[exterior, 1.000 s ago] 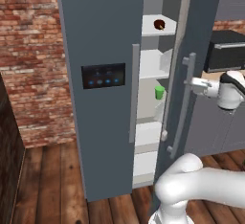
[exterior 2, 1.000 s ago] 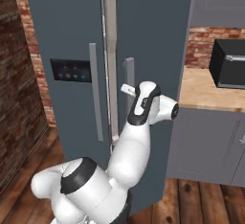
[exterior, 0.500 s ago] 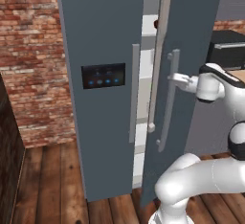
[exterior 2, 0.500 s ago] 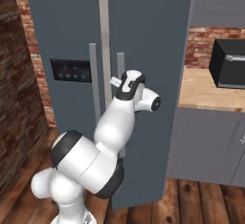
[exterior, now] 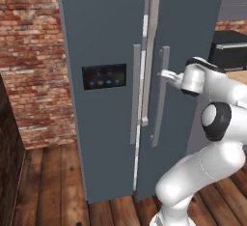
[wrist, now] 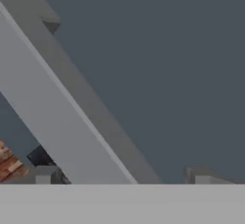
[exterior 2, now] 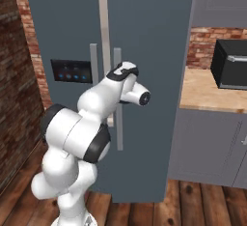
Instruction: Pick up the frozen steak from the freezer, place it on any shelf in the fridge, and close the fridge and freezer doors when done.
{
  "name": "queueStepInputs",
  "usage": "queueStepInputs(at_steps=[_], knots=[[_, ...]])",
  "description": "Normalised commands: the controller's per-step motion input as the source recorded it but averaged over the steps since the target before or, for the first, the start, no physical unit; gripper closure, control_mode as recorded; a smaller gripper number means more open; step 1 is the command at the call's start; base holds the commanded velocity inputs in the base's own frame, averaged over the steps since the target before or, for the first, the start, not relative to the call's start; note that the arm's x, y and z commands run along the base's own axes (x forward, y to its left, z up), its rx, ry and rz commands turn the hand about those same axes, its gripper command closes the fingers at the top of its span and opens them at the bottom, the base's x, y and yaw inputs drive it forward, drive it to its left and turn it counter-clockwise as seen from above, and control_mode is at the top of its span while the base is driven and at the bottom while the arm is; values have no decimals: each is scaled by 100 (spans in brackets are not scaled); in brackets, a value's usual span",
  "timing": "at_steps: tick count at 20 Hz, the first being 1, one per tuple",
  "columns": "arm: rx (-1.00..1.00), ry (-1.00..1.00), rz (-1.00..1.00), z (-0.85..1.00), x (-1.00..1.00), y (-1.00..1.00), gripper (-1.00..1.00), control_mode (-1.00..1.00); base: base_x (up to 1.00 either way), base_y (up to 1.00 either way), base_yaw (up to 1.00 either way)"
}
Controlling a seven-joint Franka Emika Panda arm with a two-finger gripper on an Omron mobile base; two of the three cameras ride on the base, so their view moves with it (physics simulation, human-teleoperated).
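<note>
Pressing up to the plain door (exterior: 185,70), the gripper (exterior: 165,74) sits right at that door's bar handle (exterior: 159,97), at about the handle's upper third. Its jaws are spread wide; in the hand view the handle (wrist: 62,122) runs as a pale diagonal band between the two fingertips (wrist: 198,176), with the slate door face just beyond them. Whether a finger actually touches the bar cannot be told.

Left of the jaws stands the other door (exterior: 103,75), with its own handle (exterior: 135,94) just beside the first and the black panel (exterior: 104,76) with blue lights further left. A narrow pale gap (exterior: 145,65) shows between the two doors, wider toward the top, so the plain door is almost shut but not flush. The steak is hidden behind the doors; its place cannot be told.

From the right base view the arm's white upper part covers the gripper's fingers, which lie against the handles (exterior 2: 117,99). Right of the jaws, well apart, a wooden counter (exterior 2: 212,92) carries a black microwave (exterior 2: 231,64). Far left of the jaws is a brick wall (exterior: 31,61).
</note>
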Motion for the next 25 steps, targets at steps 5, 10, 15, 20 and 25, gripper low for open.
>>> queueStepInputs(at_steps=[5, 10, 15, 20, 25], knots=[[0, 0, -8, 0, 48, 43, -100, -100, 0, 0, 0], [0, 0, -8, 0, 47, 38, -100, -100, 0, 0, 0], [0, 0, -9, 0, 46, 34, -100, -100, 0, 0, 0], [0, 0, -10, 0, 52, 32, -100, -100, 0, 0, 0], [0, 0, -10, 0, 45, 30, -100, -100, 0, 0, 0]])
